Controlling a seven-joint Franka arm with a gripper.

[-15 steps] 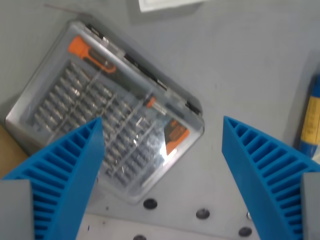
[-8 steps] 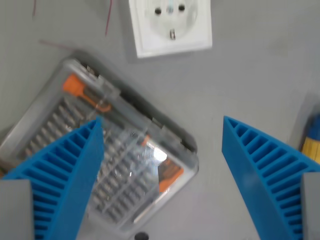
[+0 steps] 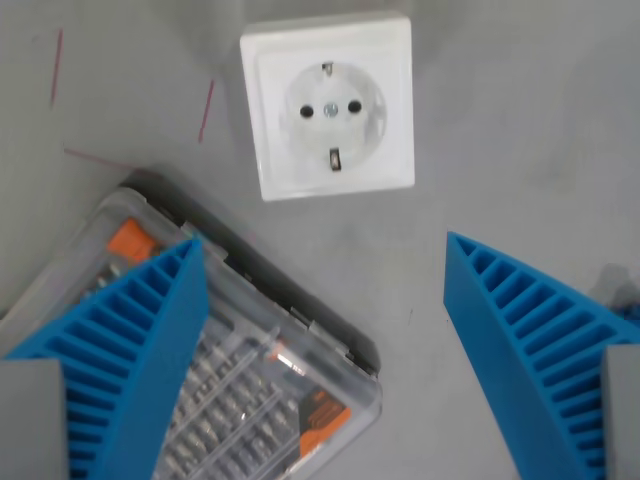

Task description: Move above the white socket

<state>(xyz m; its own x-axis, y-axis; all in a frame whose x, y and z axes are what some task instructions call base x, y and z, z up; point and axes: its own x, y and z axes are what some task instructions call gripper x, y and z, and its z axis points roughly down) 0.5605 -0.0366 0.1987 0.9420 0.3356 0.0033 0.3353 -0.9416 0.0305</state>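
The white socket [image 3: 329,108] is a square wall-type outlet lying flat on the grey surface in the upper middle of the wrist view, fully in sight. My gripper [image 3: 325,250] is open, its two blue ribbed fingers [image 3: 130,350] spread wide at the lower left and lower right with nothing between them. The fingertips sit just below the socket in the picture. The socket's lower edge is a short way above the gap between the tips.
A clear plastic case of screwdriver bits [image 3: 255,390] with orange parts lies at the lower left, partly behind the left finger. Thin red marks [image 3: 205,110] are drawn on the grey surface left of the socket. A blue object [image 3: 625,295] peeks in at the right edge.
The camera has moved toward the socket: the whole scene slid down the picture. The socket went from a sliver at the top edge to fully in view, and the bit case dropped to the lower left.
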